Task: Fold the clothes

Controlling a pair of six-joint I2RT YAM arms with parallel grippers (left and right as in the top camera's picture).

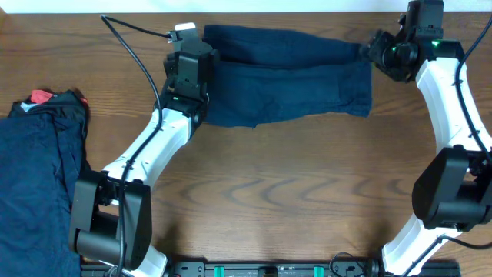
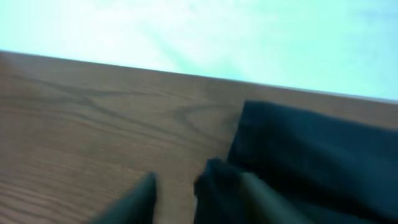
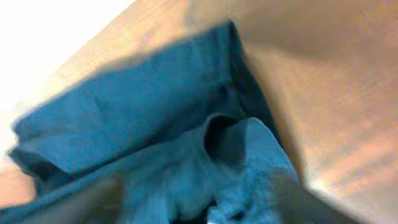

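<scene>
Both parted: left fingers (image 2: 134, 205), right fingers (image 3: 289, 199), straddling garment (image 1: 292, 77).

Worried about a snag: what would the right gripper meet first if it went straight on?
The navy garment: its bunched edge lies directly ahead of the right gripper, between its spread fingers. Blur hides whether they touch.

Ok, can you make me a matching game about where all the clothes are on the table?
Things:
1. flat navy garment
2. pile of dark clothes
3. red piece

Places:
A. peeking out at the far end of the pile
B. far side of the table, in the middle
C. left edge of the table

Pairs: 1-B, 2-C, 3-A
</scene>
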